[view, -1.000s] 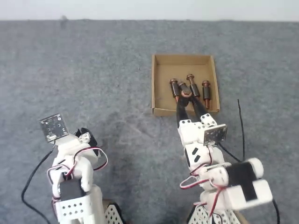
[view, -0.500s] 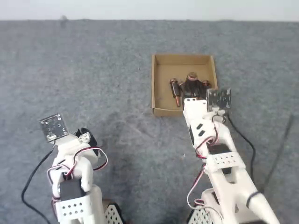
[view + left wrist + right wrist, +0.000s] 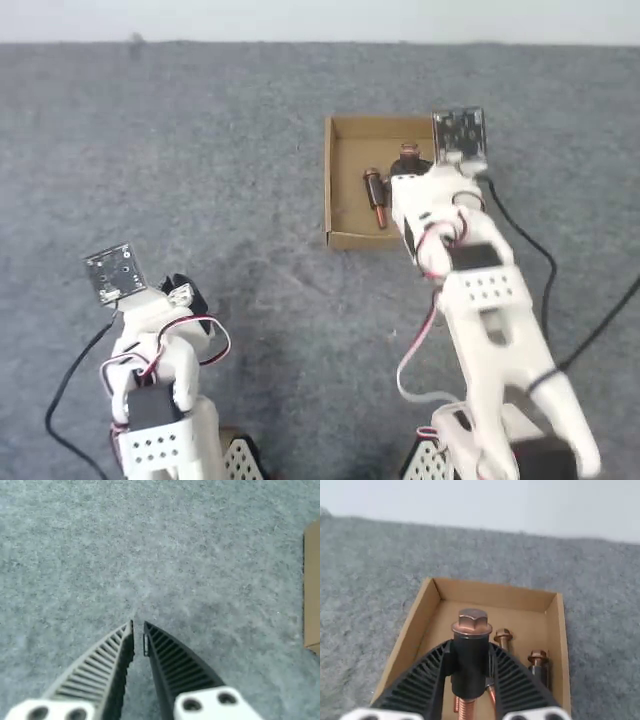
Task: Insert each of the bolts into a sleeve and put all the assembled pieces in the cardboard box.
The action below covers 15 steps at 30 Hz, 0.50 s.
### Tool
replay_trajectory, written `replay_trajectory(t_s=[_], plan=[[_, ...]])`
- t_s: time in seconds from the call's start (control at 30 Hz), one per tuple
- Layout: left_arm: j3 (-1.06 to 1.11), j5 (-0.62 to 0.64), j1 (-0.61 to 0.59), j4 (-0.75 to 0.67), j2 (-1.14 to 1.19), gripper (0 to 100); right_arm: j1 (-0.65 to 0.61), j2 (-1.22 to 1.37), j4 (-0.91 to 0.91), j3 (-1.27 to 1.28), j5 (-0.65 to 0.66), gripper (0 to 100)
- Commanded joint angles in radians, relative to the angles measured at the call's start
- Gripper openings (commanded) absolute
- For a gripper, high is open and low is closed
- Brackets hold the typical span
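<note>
Right gripper (image 3: 470,652) advances over brown cardboard box (image 3: 495,593), clamping black-sleeved copper bolt (image 3: 469,662), apparently last to drop; other assemblies (image 3: 538,664) inside; left gripper (image 3: 138,628) nearly closed, empty.

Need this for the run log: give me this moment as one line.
right hand: shut on bolt-and-sleeve piece, over cardboard box | left hand: shut, empty, over carpet | in box: other assembled pieces

The high view looks steeply down over the table (image 3: 200,150), each wrist view rides low and close, the right facing forward along it, the left facing down — all three share the cardboard box (image 3: 345,150).
</note>
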Motion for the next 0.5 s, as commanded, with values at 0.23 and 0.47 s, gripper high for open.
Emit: replay_trajectory(t_s=[0.23,0.47], plan=[[-0.010,-0.003,-0.008,0.006,-0.006,4,0.082,0.343,0.315,-0.545,-0.005,0.9],[-0.010,-0.005,-0.009,0.008,-0.006,4,0.073,0.608,0.461,-0.795,-0.005,1.0]])
